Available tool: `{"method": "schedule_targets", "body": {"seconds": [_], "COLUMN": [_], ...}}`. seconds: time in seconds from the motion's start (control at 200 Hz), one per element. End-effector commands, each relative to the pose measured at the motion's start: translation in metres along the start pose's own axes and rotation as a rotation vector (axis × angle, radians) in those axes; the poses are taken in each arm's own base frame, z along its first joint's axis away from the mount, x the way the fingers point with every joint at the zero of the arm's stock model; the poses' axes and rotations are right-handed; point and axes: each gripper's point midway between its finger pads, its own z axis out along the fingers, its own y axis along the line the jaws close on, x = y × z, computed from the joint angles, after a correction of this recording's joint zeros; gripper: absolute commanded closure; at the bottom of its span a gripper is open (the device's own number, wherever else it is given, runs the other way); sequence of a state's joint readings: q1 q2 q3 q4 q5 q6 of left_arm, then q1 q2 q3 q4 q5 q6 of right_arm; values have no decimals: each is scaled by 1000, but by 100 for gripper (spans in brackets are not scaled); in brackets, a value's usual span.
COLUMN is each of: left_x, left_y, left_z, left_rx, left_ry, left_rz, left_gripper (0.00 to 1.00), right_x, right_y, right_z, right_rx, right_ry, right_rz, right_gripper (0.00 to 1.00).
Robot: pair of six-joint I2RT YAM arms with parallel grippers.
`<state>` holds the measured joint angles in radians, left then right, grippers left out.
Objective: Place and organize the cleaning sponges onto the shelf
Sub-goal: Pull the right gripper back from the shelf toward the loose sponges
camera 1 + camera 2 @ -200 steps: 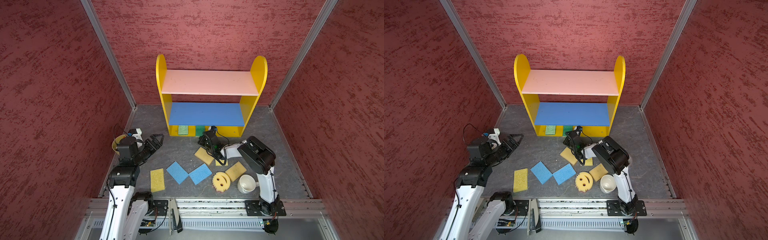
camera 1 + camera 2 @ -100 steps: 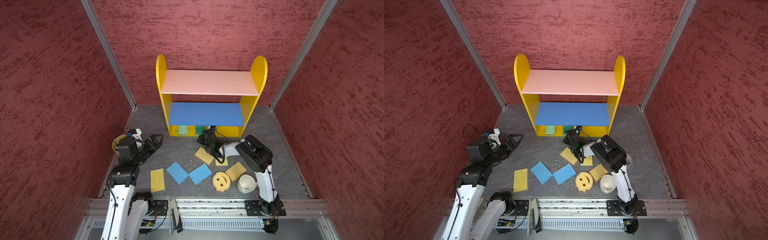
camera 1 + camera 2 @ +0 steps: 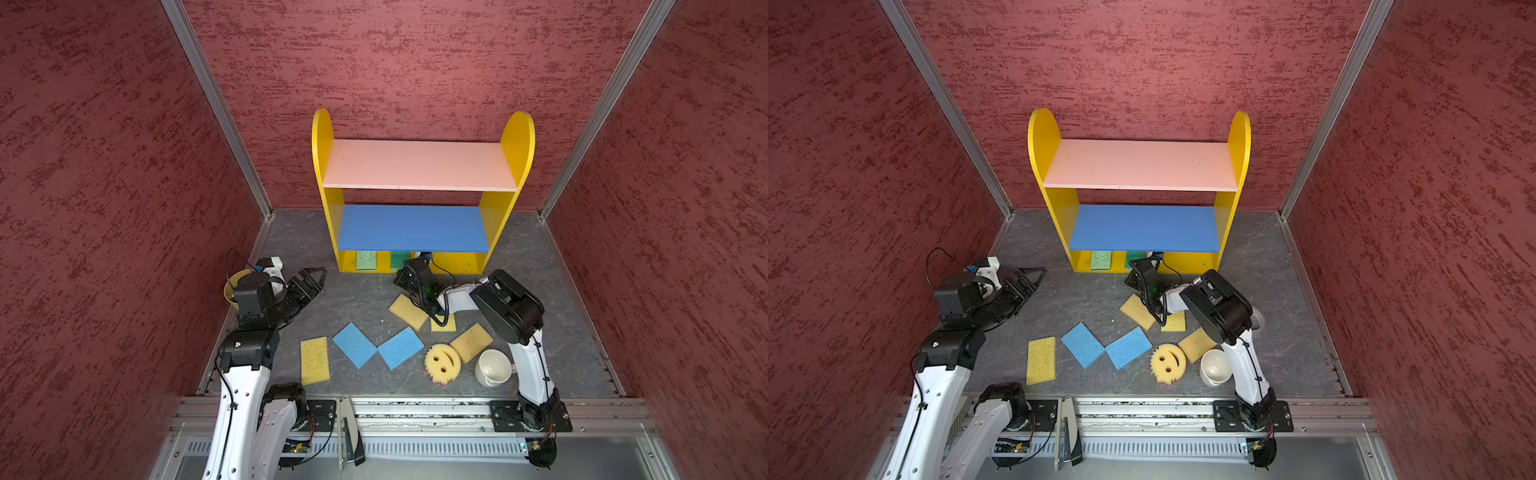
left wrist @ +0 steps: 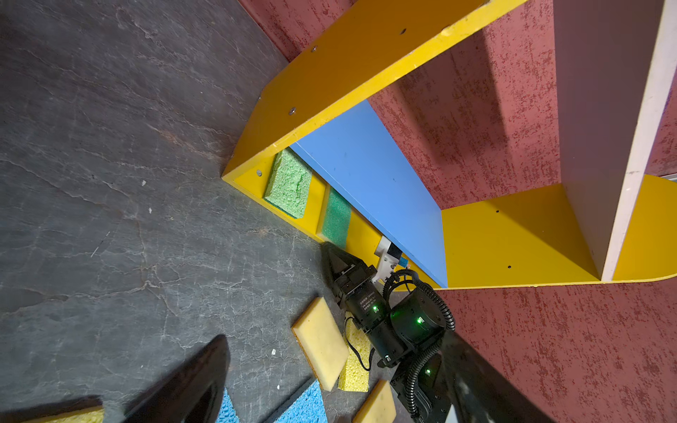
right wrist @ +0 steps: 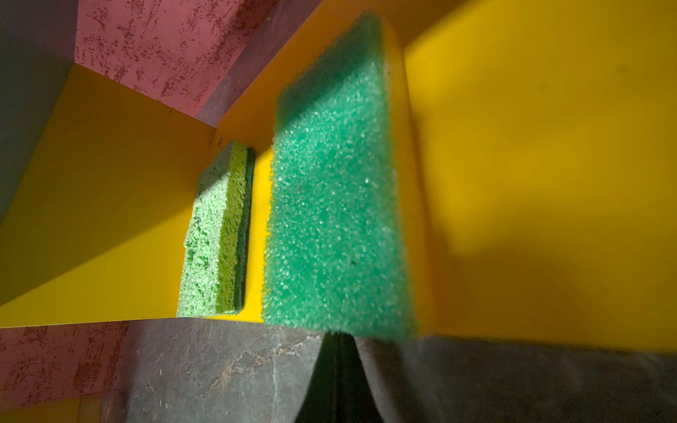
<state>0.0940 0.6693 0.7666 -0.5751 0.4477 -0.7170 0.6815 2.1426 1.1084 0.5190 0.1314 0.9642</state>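
Right gripper point(image 4: 328, 251) sat closed, tips just beside the dark green sponge point(image 5: 329, 201). That sponge lay on the shelf point(image 3: 415, 166) base, near the light green sponge point(image 5: 216, 234). Left gripper point(image 3: 320, 277) hung open, well apart.

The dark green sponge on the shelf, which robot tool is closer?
Right. The shut right tool sits just in front of the dark green sponge; the open left tool hangs far to the left.
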Motion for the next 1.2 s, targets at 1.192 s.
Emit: {"method": "schedule_targets", "body": {"seconds": [1.192], "left_x": [-2], "left_y": [3], "left_z": [3], "left_rx": [29], "left_ry": [9], "left_rz": [-43], "left_gripper": [10], "right_x": [-17], "right_y": [-35], "right_z": [-172], "right_rx": [169], "right_ry": [88], "right_rz": [-195], "right_gripper": [95]}}
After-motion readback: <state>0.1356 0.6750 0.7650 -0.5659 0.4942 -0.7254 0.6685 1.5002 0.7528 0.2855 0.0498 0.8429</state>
